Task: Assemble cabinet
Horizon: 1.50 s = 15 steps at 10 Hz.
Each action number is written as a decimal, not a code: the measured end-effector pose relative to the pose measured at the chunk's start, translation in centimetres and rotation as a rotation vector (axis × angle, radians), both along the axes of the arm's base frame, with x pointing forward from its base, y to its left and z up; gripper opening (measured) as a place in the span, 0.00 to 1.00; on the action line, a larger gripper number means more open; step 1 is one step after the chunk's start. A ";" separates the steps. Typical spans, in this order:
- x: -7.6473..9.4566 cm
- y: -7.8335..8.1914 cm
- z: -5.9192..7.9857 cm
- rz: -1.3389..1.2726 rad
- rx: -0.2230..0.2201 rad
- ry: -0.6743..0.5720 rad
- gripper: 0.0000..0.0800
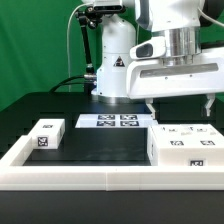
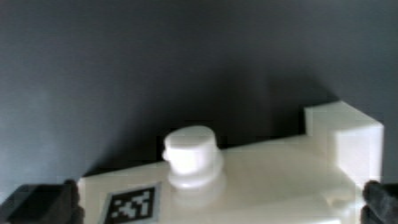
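The large white cabinet shell [image 1: 180,148] stands at the exterior view's right, with black-and-white tags on its top and front. My gripper [image 1: 180,105] hangs just above it. In the wrist view a white tagged part [image 2: 267,185] with a round upright peg [image 2: 191,155] lies between my dark fingertips [image 2: 45,205], which stand wide apart at either side of it. The gripper [image 2: 210,205] is open and holds nothing. One small white drawer block [image 1: 45,135] with tags sits at the exterior view's left. Other drawer blocks cannot be told apart from the shell.
The marker board [image 1: 115,122] lies flat at the table's middle back, before the robot base [image 1: 112,70]. A long low white border rail [image 1: 100,177] runs along the front and up the left side. The table is black.
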State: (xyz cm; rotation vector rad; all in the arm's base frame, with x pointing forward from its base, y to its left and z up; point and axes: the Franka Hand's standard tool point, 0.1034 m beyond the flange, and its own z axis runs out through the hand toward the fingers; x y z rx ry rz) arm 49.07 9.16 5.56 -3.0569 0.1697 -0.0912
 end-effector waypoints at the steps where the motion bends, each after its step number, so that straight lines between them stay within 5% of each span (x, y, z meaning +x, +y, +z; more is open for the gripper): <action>1: -0.4 0.4 -0.3 0.032 -0.015 -0.010 1.00; 11: -1.0 1.4 -2.3 0.086 -0.028 -0.024 1.00; 13: -0.8 0.1 -2.9 0.117 -0.037 -0.019 1.00; 15: -0.9 0.5 -2.9 0.131 -0.034 -0.023 1.00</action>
